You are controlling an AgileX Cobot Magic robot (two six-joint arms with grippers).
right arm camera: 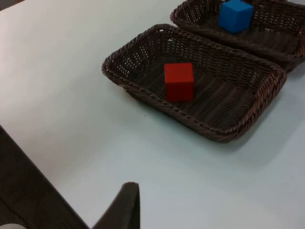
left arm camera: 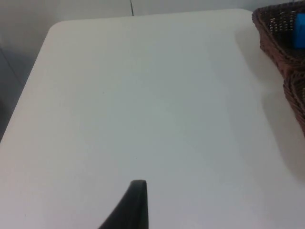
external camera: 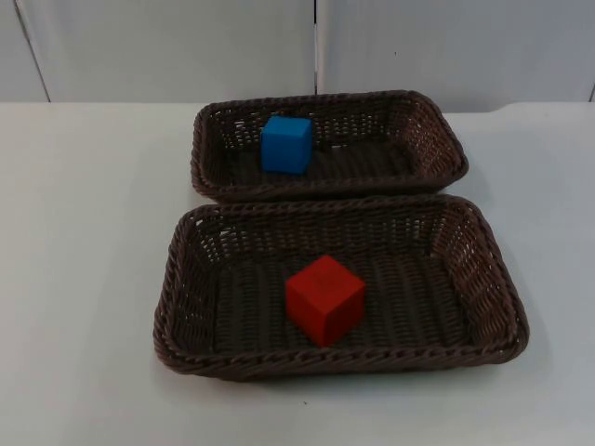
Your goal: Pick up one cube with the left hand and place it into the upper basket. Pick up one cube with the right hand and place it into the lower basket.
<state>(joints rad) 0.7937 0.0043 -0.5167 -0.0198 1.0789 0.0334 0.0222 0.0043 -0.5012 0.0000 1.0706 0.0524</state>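
**Cubes in both baskets, arms back**

Cubes first: I see one in each basket. Going by size, the white surface carries everything and ends at the grey wall behind.

The lower basket, a dark brown wicker tray, is the bigger thing on my top feed and sits nearest the camera. The upper basket, of the same weave, lies just behind it, their long rims touching or all but touching; I cannot tell which. My right wrist feed shows the pair again, the lower basket in front of the upper one.

The red cube rests on the floor of the lower basket, about mid-length, turned so a corner faces the camera. On the right wrist feed it stands apart from every wall.

The blue cube sits in the upper basket, towards the left end, near the back wall. The left wrist feed catches a sliver of it over the wicker rim.

The left end effector hangs over bare surface well to the side of the baskets; I see one black fingertip and cannot tell whether it is open or closed. The right end effector hangs over the surface well short of the lower basket; again one fingertip, state unclear. Neither carries anything I can see.
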